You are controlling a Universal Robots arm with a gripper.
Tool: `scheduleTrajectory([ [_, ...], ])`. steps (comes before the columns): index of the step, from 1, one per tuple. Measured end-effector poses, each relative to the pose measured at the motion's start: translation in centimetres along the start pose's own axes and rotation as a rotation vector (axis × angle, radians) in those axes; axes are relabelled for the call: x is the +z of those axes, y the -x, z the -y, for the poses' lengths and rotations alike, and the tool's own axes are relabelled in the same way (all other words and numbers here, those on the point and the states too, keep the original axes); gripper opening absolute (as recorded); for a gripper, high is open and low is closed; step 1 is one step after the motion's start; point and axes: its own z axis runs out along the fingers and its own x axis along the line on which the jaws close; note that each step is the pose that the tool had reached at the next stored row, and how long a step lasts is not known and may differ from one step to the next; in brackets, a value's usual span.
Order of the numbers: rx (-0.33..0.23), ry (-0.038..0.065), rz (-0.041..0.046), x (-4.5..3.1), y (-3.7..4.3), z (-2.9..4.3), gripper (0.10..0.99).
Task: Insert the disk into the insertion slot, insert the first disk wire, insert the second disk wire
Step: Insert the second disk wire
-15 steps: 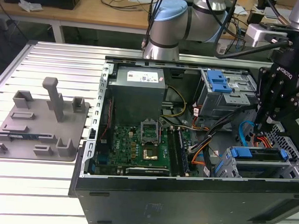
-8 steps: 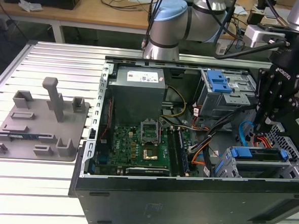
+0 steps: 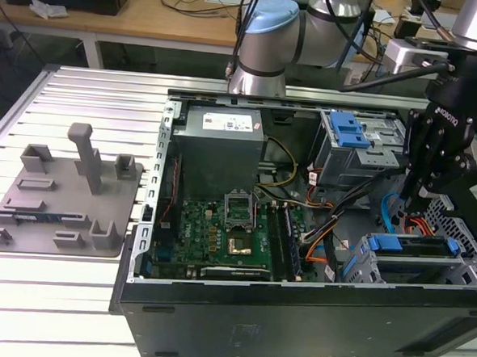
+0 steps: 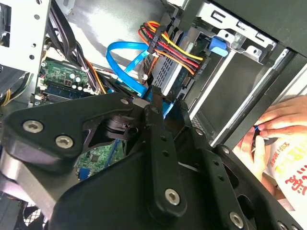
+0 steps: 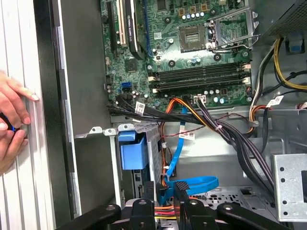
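The disk point(image 3: 417, 244), framed in its blue caddy point(image 5: 132, 152), sits inside the insertion slot point(image 3: 395, 273), a low grey cage at the case's front right in the exterior view. A black plug with red, yellow and black wires point(image 4: 165, 45) sits against the disk's rear edge. A blue flat wire point(image 4: 125, 53) loops down to my gripper point(image 4: 145, 103). The fingertips point(image 5: 182, 190) are part open around the blue wire's end point(image 5: 164, 192), just above the disk's rear. In the exterior view the black gripper point(image 3: 414, 193) hangs over the cage.
A person's hand point(image 5: 12, 120) rests on the table beside the case wall, and shows too in the second wrist view point(image 4: 276, 125). The motherboard point(image 3: 219, 226), the grey power-supply box point(image 3: 221, 137) and a taller bay with a blue latch point(image 3: 350, 137) fill the case. A grey fixture plate point(image 3: 59, 200) lies outside.
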Motion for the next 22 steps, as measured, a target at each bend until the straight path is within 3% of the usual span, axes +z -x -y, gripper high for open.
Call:
scheduleTrajectory([
  [7, 0.000, -0.001, -0.0096, 0.08, 0.03, -0.01, 0.302],
  [11, 0.000, -0.001, -0.0125, 0.11, 0.04, -0.01, 0.165],
  [22, 0.000, -0.001, -0.0133, 0.14, 0.04, -0.02, 0.165],
])
